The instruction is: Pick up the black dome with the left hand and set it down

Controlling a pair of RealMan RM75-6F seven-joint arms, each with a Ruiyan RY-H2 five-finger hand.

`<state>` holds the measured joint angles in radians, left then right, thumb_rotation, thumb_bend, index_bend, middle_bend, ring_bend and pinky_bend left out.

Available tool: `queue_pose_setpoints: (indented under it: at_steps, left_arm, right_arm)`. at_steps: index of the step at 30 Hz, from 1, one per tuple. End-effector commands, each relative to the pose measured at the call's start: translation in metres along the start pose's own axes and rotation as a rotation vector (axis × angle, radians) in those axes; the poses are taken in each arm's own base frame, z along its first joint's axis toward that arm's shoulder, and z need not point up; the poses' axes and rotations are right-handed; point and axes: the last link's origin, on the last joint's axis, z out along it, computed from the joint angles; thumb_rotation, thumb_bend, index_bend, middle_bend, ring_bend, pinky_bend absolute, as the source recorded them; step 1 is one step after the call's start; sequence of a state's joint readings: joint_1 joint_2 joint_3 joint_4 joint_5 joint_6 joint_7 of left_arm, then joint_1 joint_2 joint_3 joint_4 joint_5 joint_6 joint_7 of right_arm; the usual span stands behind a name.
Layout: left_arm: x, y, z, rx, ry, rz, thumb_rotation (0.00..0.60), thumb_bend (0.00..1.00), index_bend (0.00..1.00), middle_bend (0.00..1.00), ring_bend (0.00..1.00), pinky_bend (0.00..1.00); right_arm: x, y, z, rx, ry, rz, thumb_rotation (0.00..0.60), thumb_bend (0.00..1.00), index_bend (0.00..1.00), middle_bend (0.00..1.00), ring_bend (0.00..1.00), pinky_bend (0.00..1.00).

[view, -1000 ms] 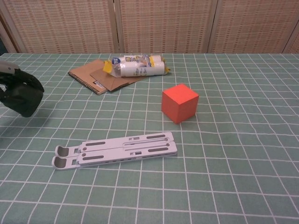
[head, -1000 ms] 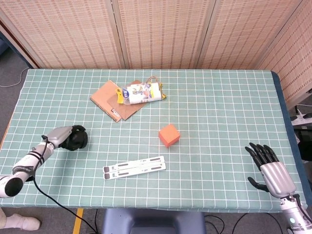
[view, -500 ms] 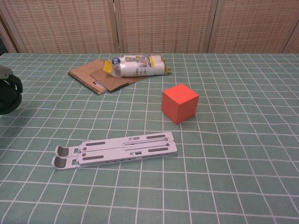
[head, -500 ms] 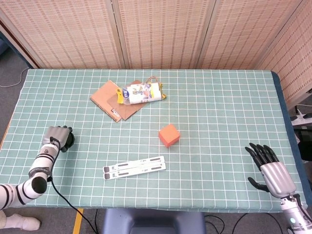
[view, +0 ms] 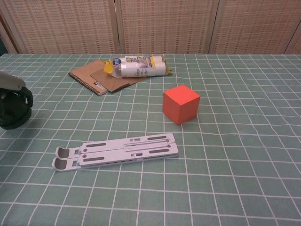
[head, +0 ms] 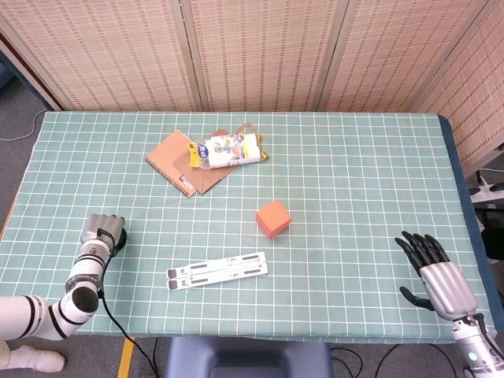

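Observation:
The black dome sits low on the green checked cloth at the table's left side, roughly midway between the front and back edges. My left hand lies over it from above, its dark fingers wrapped around the dome's sides; in the chest view the left hand shows only partly at the frame's left edge. Most of the dome is hidden under the hand in the head view. Whether the dome touches the cloth I cannot tell. My right hand rests at the table's front right, fingers spread, holding nothing.
A white folded stand lies flat right of the left hand. An orange cube stands mid-table. A brown notebook with a plastic-wrapped roll on it lies further back.
My left hand carried the dome leftward and toward the front edge, turning over it; in the chest view the dome now sits lower. The right hand has not moved.

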<state>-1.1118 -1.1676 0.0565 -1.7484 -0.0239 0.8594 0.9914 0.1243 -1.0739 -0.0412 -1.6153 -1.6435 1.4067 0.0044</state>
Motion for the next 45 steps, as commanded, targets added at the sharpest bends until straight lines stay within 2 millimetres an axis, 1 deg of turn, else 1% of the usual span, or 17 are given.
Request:
queue_pose_setpoints:
  at_steps: [1, 9, 10, 13, 17, 19, 21, 22, 25, 29, 33, 37, 40, 42, 45]
  left_arm:
    - [0.01, 0.005, -0.008, -0.193, -0.024, -0.218, 0.6, 0.44, 0.56, 0.61, 0.6, 0.79]
    - [0.011, 0.0, -0.009, -0.243, -0.005, -0.289, 0.6, 0.44, 0.58, 0.63, 0.61, 0.81]
    - [0.009, -0.006, -0.005, -0.214, 0.006, -0.261, 0.6, 0.44, 0.58, 0.63, 0.61, 0.81]
    - [0.002, -0.008, -0.004, -0.175, -0.009, -0.167, 0.6, 0.44, 0.59, 0.63, 0.61, 0.82]
    - [-0.005, -0.011, -0.001, -0.051, -0.035, 0.007, 0.6, 0.45, 0.57, 0.62, 0.61, 0.81]
    - [-0.008, -0.008, -0.001, 0.004, -0.046, 0.052, 0.6, 0.45, 0.57, 0.62, 0.6, 0.81]
    - [-0.01, -0.004, -0.001, 0.031, -0.068, 0.056, 0.6, 0.45, 0.56, 0.61, 0.6, 0.81]
    - [-0.01, -0.002, -0.001, 0.036, -0.069, 0.058, 0.6, 0.45, 0.56, 0.61, 0.59, 0.79]
    - [-0.011, 0.003, 0.003, 0.027, -0.05, 0.049, 0.6, 0.45, 0.53, 0.59, 0.57, 0.66]
    - [-0.016, 0.005, 0.007, -0.007, -0.012, 0.044, 0.6, 0.45, 0.5, 0.58, 0.56, 0.55]
    - [-0.021, 0.005, 0.01, -0.019, 0.01, 0.04, 0.6, 0.45, 0.48, 0.55, 0.55, 0.5]
    - [-0.023, 0.002, 0.012, -0.018, 0.004, 0.037, 0.6, 0.45, 0.4, 0.5, 0.51, 0.41]
    - [-0.025, 0.001, 0.014, -0.017, 0.007, 0.051, 0.6, 0.45, 0.36, 0.47, 0.48, 0.39]
    - [-0.029, 0.003, 0.015, -0.026, -0.001, 0.053, 0.6, 0.45, 0.34, 0.43, 0.45, 0.37]
    - [-0.033, 0.004, 0.015, -0.056, -0.041, 0.036, 0.6, 0.45, 0.26, 0.32, 0.35, 0.29]
  right_arm:
    - [0.0, 0.0, 0.0, -0.003, 0.002, 0.0, 0.6, 0.18, 0.0, 0.0, 0.0, 0.0]
    - [0.001, 0.001, 0.0, -0.009, 0.006, 0.001, 0.6, 0.18, 0.0, 0.0, 0.0, 0.0]
    - [0.0, 0.0, 0.0, -0.006, 0.001, -0.001, 0.6, 0.18, 0.0, 0.0, 0.0, 0.0]
    - [-0.001, 0.0, -0.001, -0.008, -0.003, 0.002, 0.6, 0.18, 0.0, 0.0, 0.0, 0.0]
    - [0.002, -0.001, -0.002, -0.008, 0.011, 0.006, 0.6, 0.18, 0.0, 0.0, 0.0, 0.0]
    - [0.001, -0.001, -0.003, -0.005, 0.009, 0.005, 0.6, 0.18, 0.0, 0.0, 0.0, 0.0]
    - [0.001, -0.002, -0.004, 0.0, 0.007, 0.004, 0.6, 0.18, 0.0, 0.0, 0.0, 0.0]
    - [0.001, -0.002, -0.004, 0.001, 0.006, 0.005, 0.6, 0.18, 0.0, 0.0, 0.0, 0.0]
    - [0.0, -0.002, -0.004, 0.003, 0.001, 0.009, 0.6, 0.18, 0.0, 0.0, 0.0, 0.0]
    - [-0.001, -0.003, -0.003, 0.013, -0.009, 0.02, 0.6, 0.18, 0.0, 0.0, 0.0, 0.0]
    - [-0.002, -0.003, -0.003, 0.017, -0.018, 0.021, 0.6, 0.18, 0.0, 0.0, 0.0, 0.0]
    - [-0.002, -0.003, -0.003, 0.015, -0.021, 0.025, 0.6, 0.18, 0.0, 0.0, 0.0, 0.0]
    - [-0.001, -0.003, -0.004, 0.018, -0.017, 0.026, 0.6, 0.18, 0.0, 0.0, 0.0, 0.0]
    - [-0.001, -0.004, -0.004, 0.02, -0.018, 0.025, 0.6, 0.18, 0.0, 0.0, 0.0, 0.0]
    - [-0.004, -0.004, -0.004, 0.018, -0.029, 0.018, 0.6, 0.18, 0.0, 0.0, 0.0, 0.0]
